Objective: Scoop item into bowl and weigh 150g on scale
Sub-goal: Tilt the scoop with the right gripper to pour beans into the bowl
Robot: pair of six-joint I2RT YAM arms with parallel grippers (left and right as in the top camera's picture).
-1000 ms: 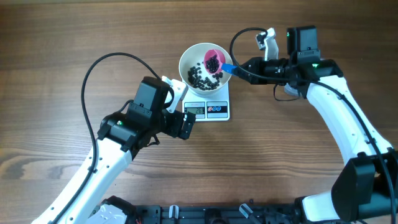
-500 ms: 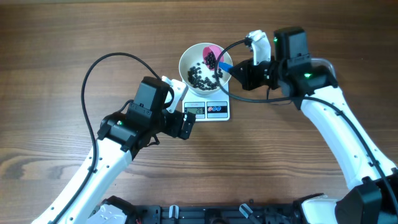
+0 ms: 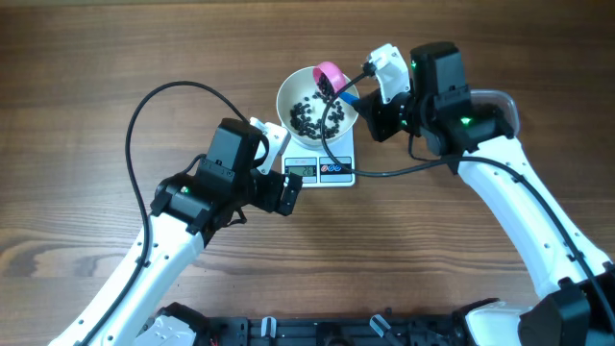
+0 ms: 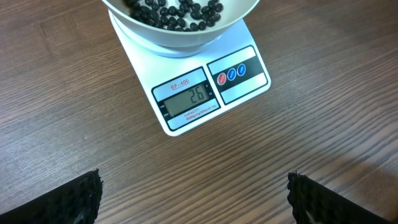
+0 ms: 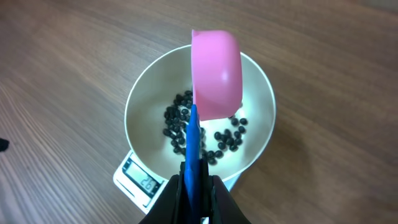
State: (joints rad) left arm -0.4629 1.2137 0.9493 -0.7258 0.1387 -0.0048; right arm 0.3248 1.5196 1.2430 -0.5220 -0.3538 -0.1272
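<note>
Rolled mouth-down since the earlier frames, the pink scoop [image 5: 216, 74] clamped in the right gripper [image 5: 194, 186] is emptying: beans [image 5: 180, 121] lie in the bowl [image 5: 140, 93] on the scale [image 4: 249, 81], upper centre of frame, reading 26, so more scoops are needed; left gripper [image 4: 196, 202] stands spread apart

We see the white scale [image 4: 208, 93] on the wooden desk [image 4: 199, 168], its display reading 26. The white bowl [image 4: 186, 38] sits on it, holding black beans [image 4: 180, 9]. Our left gripper [image 4: 194, 200] shows only the dark tips of its jaws, wide apart in the lower corners.
</note>
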